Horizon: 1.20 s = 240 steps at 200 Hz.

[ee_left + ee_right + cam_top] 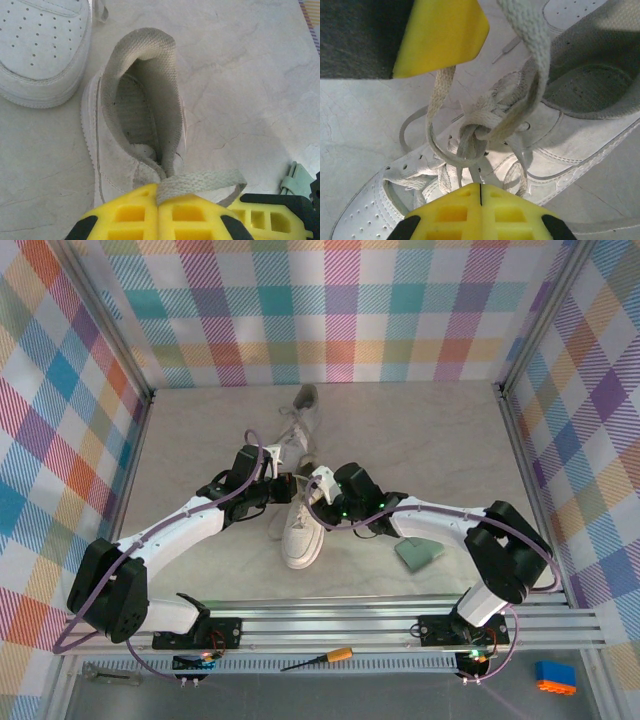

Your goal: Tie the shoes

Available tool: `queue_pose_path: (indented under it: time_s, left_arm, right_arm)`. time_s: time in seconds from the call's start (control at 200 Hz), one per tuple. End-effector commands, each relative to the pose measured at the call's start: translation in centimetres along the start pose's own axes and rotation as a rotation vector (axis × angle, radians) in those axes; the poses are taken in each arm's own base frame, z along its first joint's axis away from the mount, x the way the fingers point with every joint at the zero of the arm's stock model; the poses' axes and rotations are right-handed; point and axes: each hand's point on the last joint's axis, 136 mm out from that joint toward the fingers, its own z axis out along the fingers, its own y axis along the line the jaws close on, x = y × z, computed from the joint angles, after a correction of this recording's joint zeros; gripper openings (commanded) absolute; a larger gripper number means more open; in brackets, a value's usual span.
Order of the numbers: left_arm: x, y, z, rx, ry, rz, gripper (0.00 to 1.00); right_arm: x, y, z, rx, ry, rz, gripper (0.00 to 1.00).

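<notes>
Two white shoes (pixel 302 535) mid-table (pixel 430 440), one behind other, near one's toe toward arm bases. Left jaws closed, pinching flat lace loop (pixel 200 179) beside shoe's grey opening. Right jaws closed on lace strand (pixel 469 170) just below loose knot (pixel 474 134). Green pad (pixel 420 554) right of near shoe.

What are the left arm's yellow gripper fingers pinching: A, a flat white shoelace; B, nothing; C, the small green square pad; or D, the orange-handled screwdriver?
A: in the left wrist view the left gripper is shut on the flat white shoelace that runs from the white low-top sneaker.
</notes>
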Motion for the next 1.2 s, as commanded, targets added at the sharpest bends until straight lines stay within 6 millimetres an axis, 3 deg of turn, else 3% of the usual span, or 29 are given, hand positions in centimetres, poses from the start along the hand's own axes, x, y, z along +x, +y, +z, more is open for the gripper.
queue_pose_path:
  time_s: [0.0, 0.42, 0.64, 1.195]
  left_arm:
    - [0.2, 0.1, -0.5, 0.008, 0.000, -0.014, 0.00]
    - [0.3, 0.1, -0.4, 0.010, 0.001, -0.016, 0.00]
    - [0.3, 0.2, -0.4, 0.011, 0.000, -0.016, 0.00]
    - [0.4, 0.1, -0.3, 0.015, 0.003, -0.018, 0.00]
  right_arm:
    - [-1.6, 0.1, 0.2, -0.010, -0.032, 0.001, 0.00]
    - [-1.3, 0.5, 1.1, -0.039, -0.008, -0.003, 0.00]
    - [-1.0, 1.2, 1.0, -0.078, -0.007, -0.015, 0.07]
    - [0.3, -0.3, 2.6, -0.003, 0.062, -0.007, 0.13]
